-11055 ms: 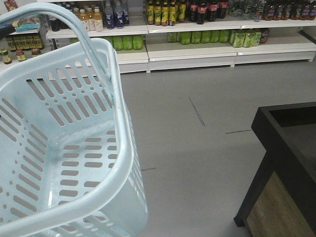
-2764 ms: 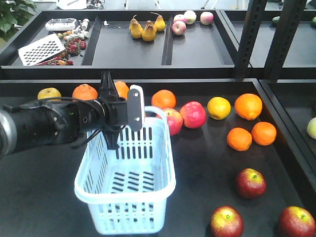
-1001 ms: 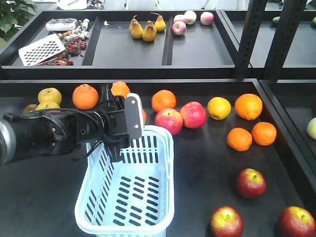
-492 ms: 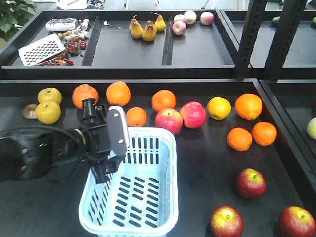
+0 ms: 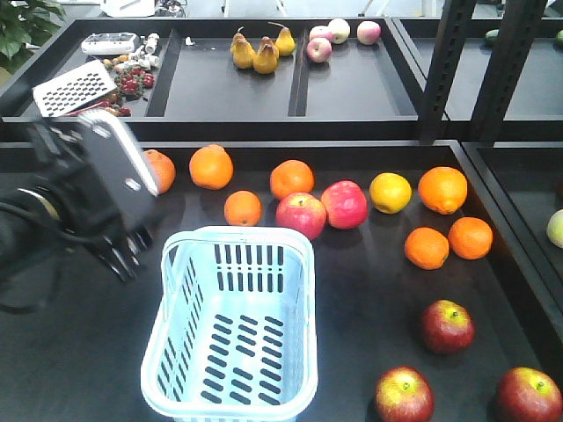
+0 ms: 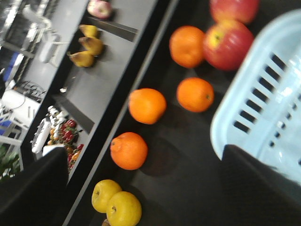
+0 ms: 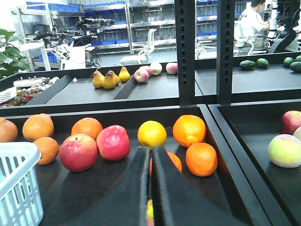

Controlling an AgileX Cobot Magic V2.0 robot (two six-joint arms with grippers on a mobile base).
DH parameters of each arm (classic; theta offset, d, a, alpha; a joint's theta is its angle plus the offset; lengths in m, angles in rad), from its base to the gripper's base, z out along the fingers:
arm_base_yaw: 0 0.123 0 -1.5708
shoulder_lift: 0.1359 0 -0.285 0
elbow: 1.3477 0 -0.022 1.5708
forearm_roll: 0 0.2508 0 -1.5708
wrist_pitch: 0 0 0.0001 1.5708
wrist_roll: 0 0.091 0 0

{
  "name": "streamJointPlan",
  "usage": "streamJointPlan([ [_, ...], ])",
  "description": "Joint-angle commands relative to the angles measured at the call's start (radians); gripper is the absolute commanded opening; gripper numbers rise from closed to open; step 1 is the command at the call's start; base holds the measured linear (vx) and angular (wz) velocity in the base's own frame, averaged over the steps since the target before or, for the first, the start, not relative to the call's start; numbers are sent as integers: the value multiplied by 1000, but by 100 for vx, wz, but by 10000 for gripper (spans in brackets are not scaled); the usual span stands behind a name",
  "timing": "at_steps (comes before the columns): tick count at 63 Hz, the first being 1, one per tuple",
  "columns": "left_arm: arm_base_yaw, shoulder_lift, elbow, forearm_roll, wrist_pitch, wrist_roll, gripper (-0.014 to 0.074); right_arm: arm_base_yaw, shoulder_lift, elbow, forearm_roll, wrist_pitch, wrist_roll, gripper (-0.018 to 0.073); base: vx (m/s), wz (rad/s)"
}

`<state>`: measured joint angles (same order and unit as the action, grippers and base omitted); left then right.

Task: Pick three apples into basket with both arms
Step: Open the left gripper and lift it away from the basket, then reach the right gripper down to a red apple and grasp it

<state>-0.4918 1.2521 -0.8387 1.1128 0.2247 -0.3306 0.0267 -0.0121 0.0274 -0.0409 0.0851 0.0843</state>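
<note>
3 dark maroon-red apples [image 5: 446, 325] lie at 3-4 o'clock off your pale blue slotted plastic basket [image 5: 237, 233], likely firm, slick, roll-prone: span their widest girth; left gripper [image 6: 143, 155] gapes wide, right gripper [image 7: 150, 149] pinched together, empty.

This looks like a shop's produce section, staged inside a larger work hall. Loose oranges [image 5: 442, 189], pink-red apples [image 5: 301, 215] and pears [image 5: 264, 54] lie on a black tiered counter [image 5: 369, 290] divided into bins, and a plastic shopping basket [image 5: 237, 234] sits among them. Behind, the right wrist view shows racks of blue crates [image 7: 113, 7], an office chair [image 7: 141, 44] and a person [image 7: 256, 21].
</note>
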Motion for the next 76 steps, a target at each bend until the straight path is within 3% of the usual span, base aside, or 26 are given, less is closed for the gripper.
streamJointPlan([
  [1, 26, -90, -25, -58, -9, -65, 578, -4, -3, 13, -3, -70, -10, -9, 0, 0],
  [9, 88, -167, -25, -147, 0, -184, 572, -4, -3, 13, -3, -70, -10, -9, 0, 0],
  [18, 138, -241, -25, -225, 32, -252, 572, -4, -3, 13, -3, -70, -10, -9, 0, 0],
  [40, 168, -462, 2, -368, 155, -261, 572, -4, -3, 13, -3, -70, -10, -9, 0, 0],
  [49, 168, -551, 44, -396, 159, -278, 572, -4, -3, 13, -3, -70, -10, -9, 0, 0],
  [76, 168, -607, 69, -359, 160, -276, 572, -4, -3, -9, 41, -85, -6, -9, 0, 0],
])
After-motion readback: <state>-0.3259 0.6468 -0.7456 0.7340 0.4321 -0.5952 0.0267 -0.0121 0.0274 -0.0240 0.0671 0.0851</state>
